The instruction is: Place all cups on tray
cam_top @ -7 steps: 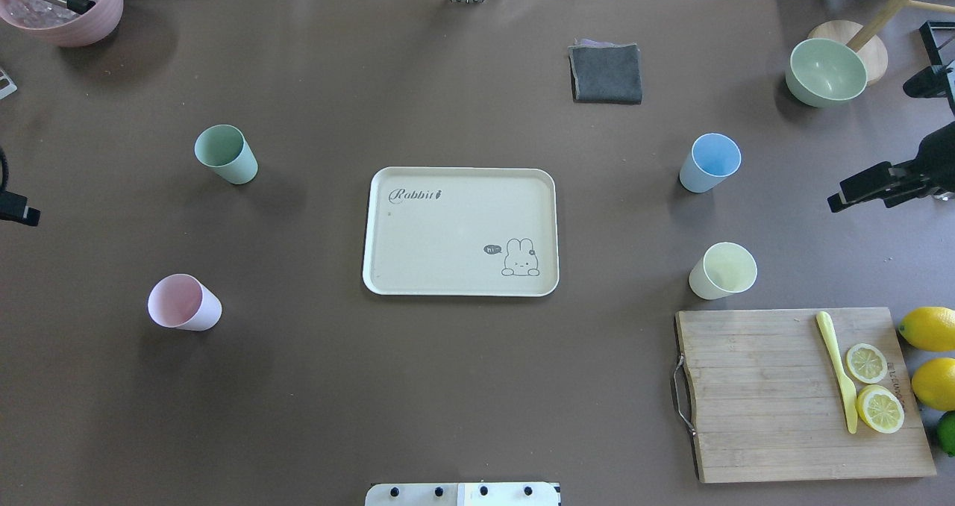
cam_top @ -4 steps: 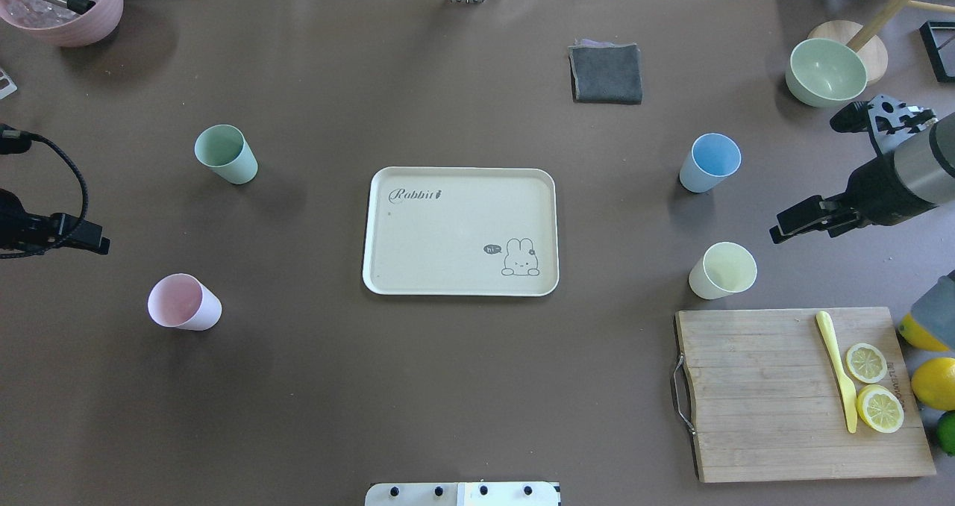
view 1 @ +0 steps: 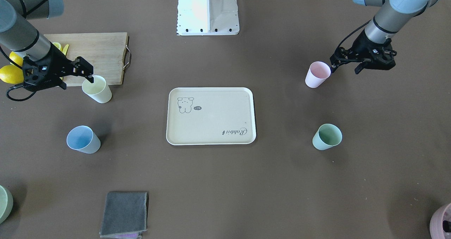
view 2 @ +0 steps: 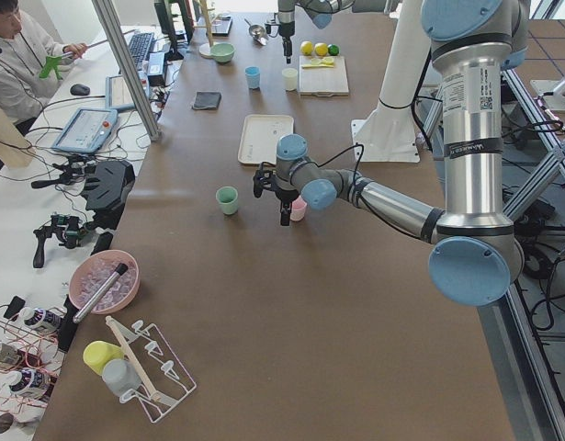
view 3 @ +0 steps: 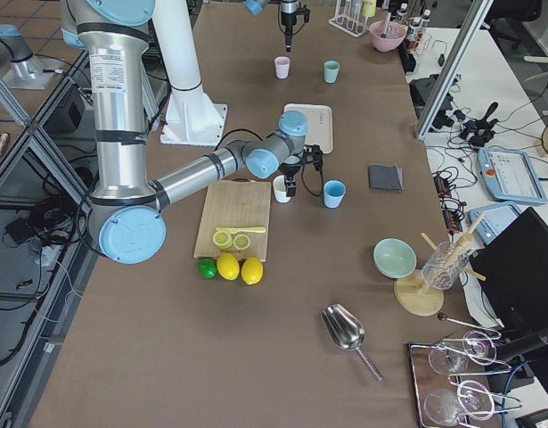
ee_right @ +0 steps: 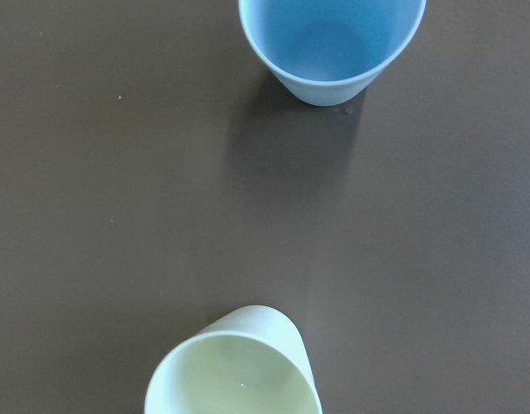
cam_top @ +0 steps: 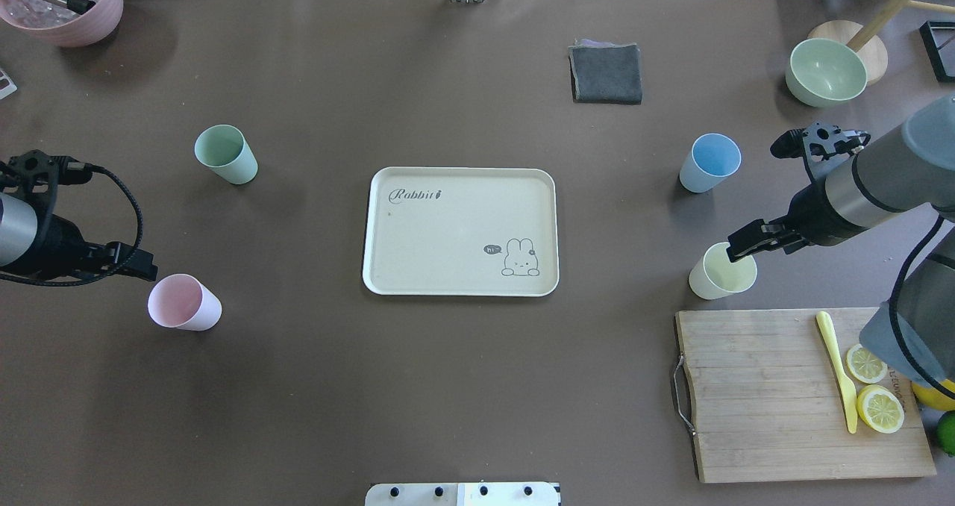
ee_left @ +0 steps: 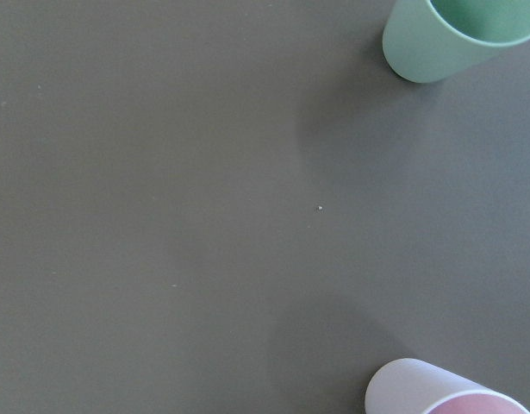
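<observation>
The cream tray (cam_top: 460, 172) lies empty at mid-table. The pink cup (cam_top: 183, 303) and mint green cup (cam_top: 225, 154) stand to its left, the light blue cup (cam_top: 709, 163) and pale yellow cup (cam_top: 722, 271) to its right. My left gripper (view 1: 345, 69) is open, just beside the pink cup (view 1: 317, 74) on its outer side. My right gripper (view 1: 75, 82) is open, one finger over the rim of the yellow cup (view 1: 97, 89). The left wrist view shows the mint cup (ee_left: 458, 39) and pink cup (ee_left: 445, 392); the right wrist view shows the blue cup (ee_right: 332, 43) and yellow cup (ee_right: 234, 371).
A wooden cutting board (cam_top: 753, 386) with a yellow knife and lemon slices lies just in front of the yellow cup. A pale green bowl (cam_top: 824, 72) and a grey cloth (cam_top: 606, 73) sit at the far right, a mauve pot (cam_top: 63, 6) at the far left.
Both arms have come in from the table's sides. The left gripper moved toward the pink cup, the right gripper toward the yellow cup. No cup has moved.
</observation>
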Robot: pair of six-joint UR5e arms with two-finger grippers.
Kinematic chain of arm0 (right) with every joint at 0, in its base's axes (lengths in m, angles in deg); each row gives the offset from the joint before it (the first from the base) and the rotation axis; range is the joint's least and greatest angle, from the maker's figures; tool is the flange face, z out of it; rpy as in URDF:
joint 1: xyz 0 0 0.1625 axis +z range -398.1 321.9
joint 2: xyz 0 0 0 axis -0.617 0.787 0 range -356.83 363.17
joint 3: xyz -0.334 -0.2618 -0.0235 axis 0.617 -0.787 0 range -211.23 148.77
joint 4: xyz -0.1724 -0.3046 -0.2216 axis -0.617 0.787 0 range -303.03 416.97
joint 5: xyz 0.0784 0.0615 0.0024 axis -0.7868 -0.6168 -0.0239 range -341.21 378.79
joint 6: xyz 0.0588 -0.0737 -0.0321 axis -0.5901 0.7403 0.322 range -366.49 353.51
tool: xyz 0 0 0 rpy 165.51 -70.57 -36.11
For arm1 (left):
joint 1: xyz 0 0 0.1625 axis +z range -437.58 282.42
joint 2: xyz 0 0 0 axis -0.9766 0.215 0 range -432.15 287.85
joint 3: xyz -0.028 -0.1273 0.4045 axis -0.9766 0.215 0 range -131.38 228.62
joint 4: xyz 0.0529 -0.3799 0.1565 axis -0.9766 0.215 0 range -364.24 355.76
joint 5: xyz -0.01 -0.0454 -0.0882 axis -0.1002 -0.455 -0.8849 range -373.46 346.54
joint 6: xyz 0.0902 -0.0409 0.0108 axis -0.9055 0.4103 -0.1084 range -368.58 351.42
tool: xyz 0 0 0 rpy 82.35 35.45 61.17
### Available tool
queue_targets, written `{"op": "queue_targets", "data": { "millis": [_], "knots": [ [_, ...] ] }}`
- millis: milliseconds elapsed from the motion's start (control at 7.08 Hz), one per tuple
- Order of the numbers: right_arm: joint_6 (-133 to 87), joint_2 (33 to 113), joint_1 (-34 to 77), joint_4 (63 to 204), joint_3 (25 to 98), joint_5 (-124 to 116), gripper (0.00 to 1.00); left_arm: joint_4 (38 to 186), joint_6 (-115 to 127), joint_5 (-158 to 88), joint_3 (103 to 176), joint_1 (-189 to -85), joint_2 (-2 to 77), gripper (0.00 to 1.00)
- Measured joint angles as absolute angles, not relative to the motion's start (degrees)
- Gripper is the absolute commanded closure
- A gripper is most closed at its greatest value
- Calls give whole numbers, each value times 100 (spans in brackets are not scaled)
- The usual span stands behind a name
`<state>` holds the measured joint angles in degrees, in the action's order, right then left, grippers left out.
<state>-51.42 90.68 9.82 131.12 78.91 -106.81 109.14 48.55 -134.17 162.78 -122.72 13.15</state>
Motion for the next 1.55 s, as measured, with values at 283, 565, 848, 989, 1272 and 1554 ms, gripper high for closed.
{"op": "queue_targets", "data": {
  "millis": [283, 565, 848, 989, 1272, 1554],
  "knots": [
    [-5192, 8917, 867, 13114, 7654, -10582, 100, 10913, 5131, -13196, 16197, -11872, 1459, 48],
    [-5192, 8884, 829, 13122, 7594, -10597, 100, 10912, 5188, -13045, 16088, -11671, 1458, 100],
    [-5185, 8879, 829, 13148, 7614, -10687, 100, 10884, 5166, -13052, 16059, -11650, 1451, 100],
    [-5184, 8876, 830, 13157, 7624, -10760, 100, 10870, 5153, -13081, 16063, -11657, 1475, 100],
    [-5191, 8764, 908, 13221, 7653, -10997, 100, 10777, 5189, -13379, 16152, -11713, 1625, 100],
    [-5386, 8129, 934, 13695, 7654, -11082, 100, 9783, 5294, -13454, 16131, -11737, 2672, 100]
  ]
}}
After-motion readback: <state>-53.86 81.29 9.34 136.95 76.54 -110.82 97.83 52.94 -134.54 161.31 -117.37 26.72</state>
